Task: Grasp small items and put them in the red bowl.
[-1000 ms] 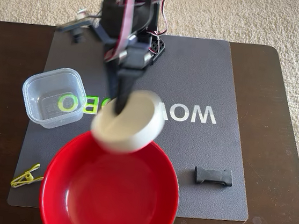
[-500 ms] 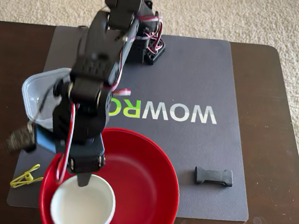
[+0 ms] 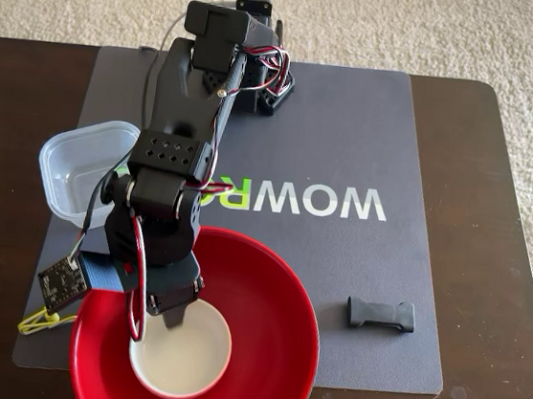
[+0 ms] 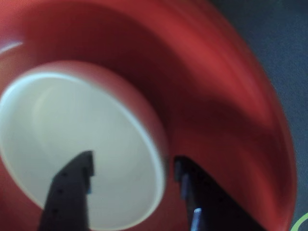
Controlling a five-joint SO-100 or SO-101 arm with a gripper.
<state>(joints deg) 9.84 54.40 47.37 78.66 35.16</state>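
The small white bowl (image 3: 186, 359) lies upright inside the large red bowl (image 3: 270, 335), toward its left side. My gripper (image 3: 158, 322) reaches down over the white bowl's far rim. In the wrist view the white bowl (image 4: 72, 120) fills the left of the red bowl (image 4: 216, 96). There my gripper (image 4: 132, 163) is open and straddles the rim, one finger inside and one outside, with a wide gap between them. The black clip (image 3: 380, 315) lies on the mat right of the red bowl. The yellow-green clothespin (image 3: 39, 320) lies at its left. The clear tub (image 3: 72, 173) stands upper left.
A dark grey mat (image 3: 351, 132) with white lettering covers the dark wooden table (image 3: 499, 187). The arm's base stands at the mat's far edge. A small circuit board (image 3: 60, 282) hangs off the arm near the clothespin. Carpet lies beyond the table.
The arm swung the white bowl from above the mat down into the red bowl. The bowl now rests there, a little further right than half a second ago, and the fingers are spread.
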